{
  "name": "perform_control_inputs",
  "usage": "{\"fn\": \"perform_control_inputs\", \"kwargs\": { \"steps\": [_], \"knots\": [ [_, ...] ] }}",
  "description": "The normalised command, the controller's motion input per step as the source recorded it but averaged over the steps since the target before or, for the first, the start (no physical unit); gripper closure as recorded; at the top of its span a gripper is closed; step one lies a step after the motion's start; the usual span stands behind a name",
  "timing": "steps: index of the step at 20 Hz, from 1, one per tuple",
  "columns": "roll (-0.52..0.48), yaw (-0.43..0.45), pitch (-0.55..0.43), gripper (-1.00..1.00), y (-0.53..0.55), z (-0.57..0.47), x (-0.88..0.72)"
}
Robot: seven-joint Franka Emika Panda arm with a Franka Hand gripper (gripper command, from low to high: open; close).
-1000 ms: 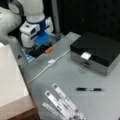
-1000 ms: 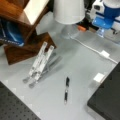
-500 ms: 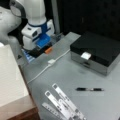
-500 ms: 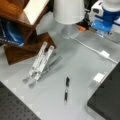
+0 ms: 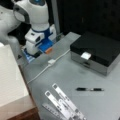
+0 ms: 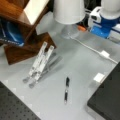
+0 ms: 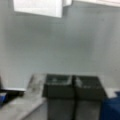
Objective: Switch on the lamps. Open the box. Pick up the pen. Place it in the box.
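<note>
Hand (image 7: 74, 100) fingers together, holding nothing; box (image 5: 96, 51) closed; pen (image 5: 90, 89) on table.

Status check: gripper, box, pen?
Gripper at table's far edge, holding nothing, fingers together. Box shut. Pen on table, untouched. Nothing blocking.

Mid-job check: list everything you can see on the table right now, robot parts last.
box: one, black lid shut, silver-grey sides, white label at the front edge; a front view's right.
pen: one, black with a silvery band; lying free on the table in front of the box.
folding stand: one, with silvery-white arms; a front view's bottom.
cable: one, white, with a small inline block; running across the table.
wooden stand: one, brown; a front view's left.
white cylinder: one; a front view's top.
gripper: one, dark fingers close together, low in the wrist view; holding nothing.
</note>
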Motion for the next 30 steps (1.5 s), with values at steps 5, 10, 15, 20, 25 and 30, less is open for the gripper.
{"fn": "perform_control_inputs", "kwargs": {
  "steps": [5,10,15,20,25,30],
  "knots": [
    [-0.014,-0.037,-0.245,1.00,0.13,-0.38,-0.27],
    [0.023,-0.045,-0.286,1.00,0.10,-0.41,-0.30],
    [0.072,-0.050,-0.296,1.00,-0.01,-0.36,-0.35],
    [0.082,0.013,-0.340,1.00,-0.09,-0.28,-0.36],
    [0.066,0.021,-0.324,1.00,-0.11,-0.29,-0.36],
    [0.055,0.026,-0.318,1.00,-0.12,-0.35,-0.38]
  ]
}}
